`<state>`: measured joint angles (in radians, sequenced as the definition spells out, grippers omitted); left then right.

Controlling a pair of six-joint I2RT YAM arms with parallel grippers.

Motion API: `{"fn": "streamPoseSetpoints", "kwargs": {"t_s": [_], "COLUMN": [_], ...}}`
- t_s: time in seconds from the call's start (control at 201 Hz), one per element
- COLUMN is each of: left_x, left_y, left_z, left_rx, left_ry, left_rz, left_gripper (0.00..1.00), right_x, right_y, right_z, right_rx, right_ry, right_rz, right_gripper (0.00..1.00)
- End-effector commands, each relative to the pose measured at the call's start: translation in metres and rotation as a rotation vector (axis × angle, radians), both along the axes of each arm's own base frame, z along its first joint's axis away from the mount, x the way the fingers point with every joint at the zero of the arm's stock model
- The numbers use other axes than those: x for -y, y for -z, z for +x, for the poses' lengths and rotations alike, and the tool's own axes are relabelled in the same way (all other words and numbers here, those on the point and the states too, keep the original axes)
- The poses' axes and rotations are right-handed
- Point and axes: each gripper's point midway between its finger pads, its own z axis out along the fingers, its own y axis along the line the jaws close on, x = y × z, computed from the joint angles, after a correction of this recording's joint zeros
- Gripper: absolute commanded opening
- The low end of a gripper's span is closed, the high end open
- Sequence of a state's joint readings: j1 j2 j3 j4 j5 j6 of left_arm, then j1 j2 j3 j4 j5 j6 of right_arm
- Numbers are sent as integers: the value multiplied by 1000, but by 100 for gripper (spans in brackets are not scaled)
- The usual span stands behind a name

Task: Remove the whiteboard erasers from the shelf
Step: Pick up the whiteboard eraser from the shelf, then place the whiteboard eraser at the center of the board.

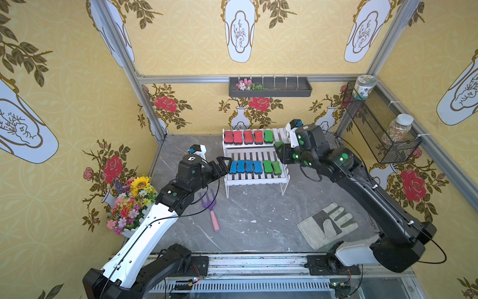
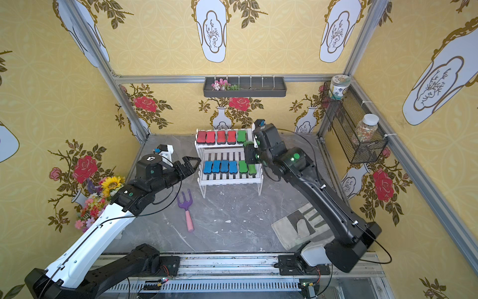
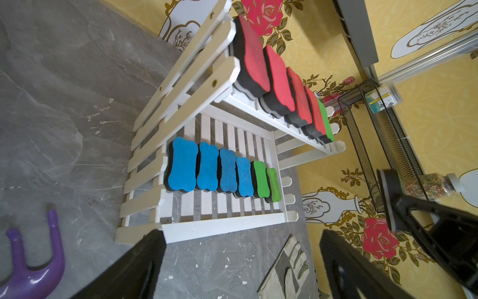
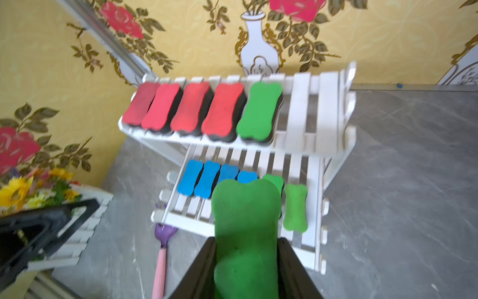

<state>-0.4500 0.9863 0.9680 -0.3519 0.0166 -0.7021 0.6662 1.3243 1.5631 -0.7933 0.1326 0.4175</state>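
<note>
Eleven erasers [image 1: 248, 136] on shelf [image 3: 222, 228]: four red, four blue, three green.

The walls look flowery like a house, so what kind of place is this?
Probably a robot practice booth, not a real room: wallpaper on a metal frame, two robot arms on a front rail, a small shelf of erasers.

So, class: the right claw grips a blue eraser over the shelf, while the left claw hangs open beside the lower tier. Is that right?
Not quite. The eraser in the right claw is green, not blue; the right wrist view shows it. The rest holds: it is over the shelf, and the left claw hangs open beside the lower tier.
</note>
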Motion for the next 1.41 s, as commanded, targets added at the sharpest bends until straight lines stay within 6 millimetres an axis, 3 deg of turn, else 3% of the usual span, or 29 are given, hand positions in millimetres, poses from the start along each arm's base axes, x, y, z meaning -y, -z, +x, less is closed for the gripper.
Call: {"fn": "streamPoseSetpoints", "kwargs": {"t_s": [0.0, 0.144, 0.284, 0.493, 0.637, 0.906, 1.199, 1.309, 1.408], "left_x": [-1, -2, -7, -12, -12, -13, -12, -11, -10], "left_y": [10, 24, 40, 59, 68, 72, 66, 65, 63], "left_z": [-4, -9, -15, -23, -26, -26, -22, -21, -20], "left_rx": [-18, -43, -79, -113, -135, -145, -134, -136, -135], "left_ry": [0, 3, -21, -34, -30, -30, -28, -28, -23], "left_rz": [-10, -1, -11, -9, -4, 9, 21, 22, 20], "left_gripper": [100, 99, 100, 100, 100, 99, 99, 99, 99], "right_x": [-3, -4, -7, -11, -3, 9, 16, 17, 18], "right_y": [11, 56, 114, 208, 248, 282, 290, 291, 285], "right_z": [-22, -59, -80, -98, -99, -96, -97, -98, -96], "right_rx": [24, -17, -102, -256, -300, -333, -349, -355, -342], "right_ry": [5, -9, -5, 39, 102, 172, 201, 209, 214], "right_rz": [36, -21, -79, -75, -112, -172, -175, -170, -156], "right_gripper": [39, 39, 39, 39, 39, 43, 49, 55, 67]}}
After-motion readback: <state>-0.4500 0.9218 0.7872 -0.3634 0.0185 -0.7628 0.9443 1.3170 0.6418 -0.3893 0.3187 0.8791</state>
